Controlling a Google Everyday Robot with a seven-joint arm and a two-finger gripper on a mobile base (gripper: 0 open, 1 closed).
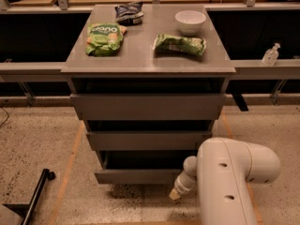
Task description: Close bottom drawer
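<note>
looking down at the grey cabinet, i find the bottom drawer at the near foot of the stack, under the middle drawer and the top drawer. its front sits well proud of the panel above, with a dark strip of its box showing behind it, so i judge it still about half open.

the gripper hangs low at the right end of that front, pointing down and to the left, with the bulky white arm filling the near right corner. i cannot tell whether the claw is clenched or released from here, nor whether it is actually touching the panel or only just beside it. being so low and off to the right makes sense to me: there is no handle to take, so the plain front has to be shoved flat, and the arm comes in from its own side.

on top, two green snack bags, a dark bag and a white bowl lie well away from the work. a gentle push is what i would want, since pressing at one end could skew the drawer on its runners and a hard bump could jolt the bowl.
</note>
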